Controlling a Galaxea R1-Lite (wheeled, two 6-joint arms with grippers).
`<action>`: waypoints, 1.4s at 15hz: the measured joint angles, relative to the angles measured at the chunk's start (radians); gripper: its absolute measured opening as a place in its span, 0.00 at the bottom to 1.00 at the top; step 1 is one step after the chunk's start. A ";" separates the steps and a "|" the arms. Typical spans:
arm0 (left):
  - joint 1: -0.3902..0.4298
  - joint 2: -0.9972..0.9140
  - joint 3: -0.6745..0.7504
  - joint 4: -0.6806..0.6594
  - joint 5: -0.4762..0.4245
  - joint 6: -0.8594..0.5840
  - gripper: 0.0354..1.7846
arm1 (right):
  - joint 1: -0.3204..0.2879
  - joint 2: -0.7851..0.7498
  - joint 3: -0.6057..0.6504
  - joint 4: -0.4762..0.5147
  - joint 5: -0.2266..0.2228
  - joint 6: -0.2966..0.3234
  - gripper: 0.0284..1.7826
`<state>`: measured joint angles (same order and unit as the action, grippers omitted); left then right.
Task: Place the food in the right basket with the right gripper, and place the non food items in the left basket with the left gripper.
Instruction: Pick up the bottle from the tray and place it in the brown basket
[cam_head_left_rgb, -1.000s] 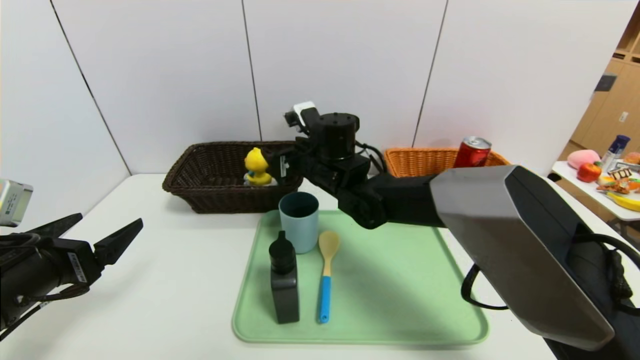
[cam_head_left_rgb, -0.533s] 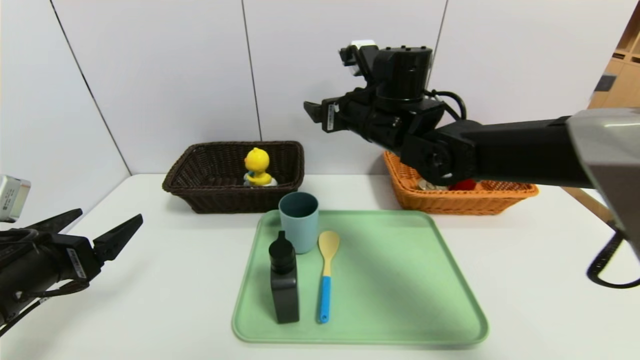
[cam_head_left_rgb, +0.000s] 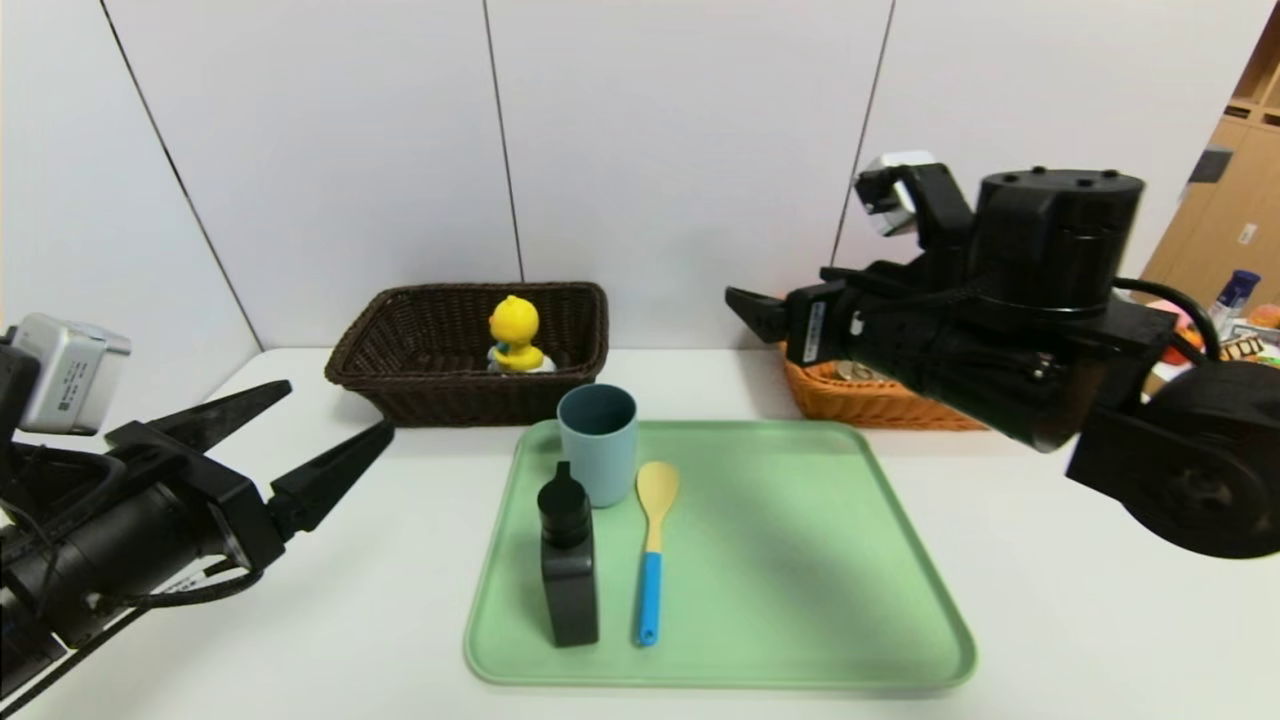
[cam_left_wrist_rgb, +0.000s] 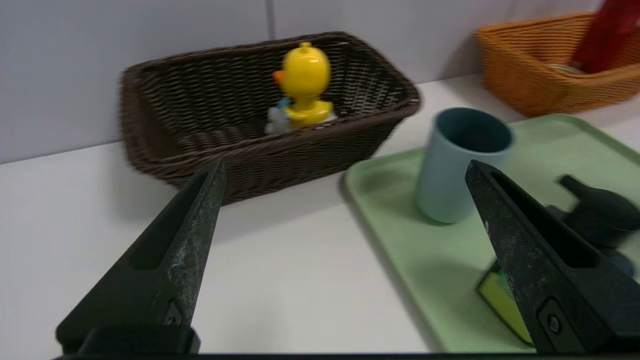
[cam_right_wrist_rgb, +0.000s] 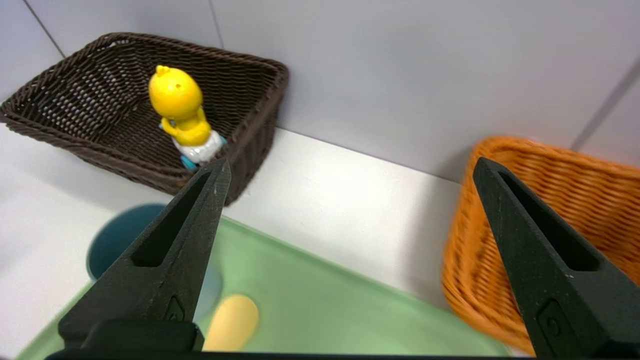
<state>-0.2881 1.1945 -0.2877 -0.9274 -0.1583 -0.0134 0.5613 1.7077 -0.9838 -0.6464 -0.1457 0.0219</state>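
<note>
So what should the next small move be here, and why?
Probably the left gripper, open and empty, moving in on the grey-blue cup. The cup, black bottle and wooden spoon still sit on the green tray; only the duck is in the dark basket.

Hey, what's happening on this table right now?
A two-armed robot is sorting items into baskets. The yellow duck toy sits in the dark brown basket; a red can stands in the orange basket. The cup, black bottle and wooden spoon wait on the green tray. The left gripper is open and empty, low at the left; the right gripper is also open, raised beside the orange basket.
</note>
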 joint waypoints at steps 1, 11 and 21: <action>-0.073 0.001 -0.010 -0.001 0.001 -0.007 0.94 | -0.012 -0.040 0.061 -0.022 -0.003 0.002 0.94; -0.441 0.087 0.037 0.000 0.017 -0.145 0.94 | -0.060 -0.155 0.241 -0.040 -0.010 0.001 0.95; -0.526 0.347 -0.012 -0.027 0.299 -0.100 0.94 | -0.111 -0.163 0.272 -0.040 -0.007 0.001 0.95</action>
<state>-0.8145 1.5417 -0.3000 -0.9543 0.1409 -0.1134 0.4498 1.5443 -0.7115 -0.6864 -0.1528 0.0226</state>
